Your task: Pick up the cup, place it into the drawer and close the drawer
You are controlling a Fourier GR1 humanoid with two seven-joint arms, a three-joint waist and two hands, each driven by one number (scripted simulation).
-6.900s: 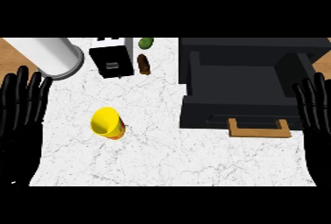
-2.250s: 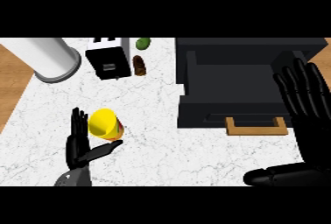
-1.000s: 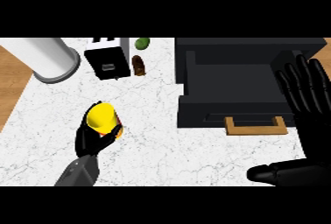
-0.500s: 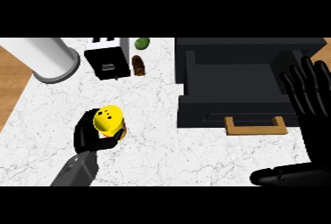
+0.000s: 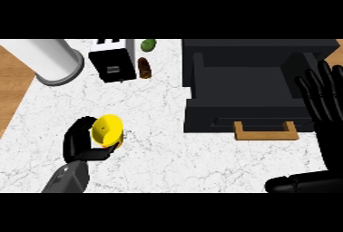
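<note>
Head view: left hand curled round the yellow cup, over the white marble counter, well left of the drawer. Cup mouth tilts toward the camera. Black drawer stands open, wooden handle at its front. Right hand rests at right edge, fingers straight, spread wide, over the drawer's right side.

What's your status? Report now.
Left robot hand shut on yellow cup. Right robot hand open beside drawer. Drawer open, path unobstructed.
</note>
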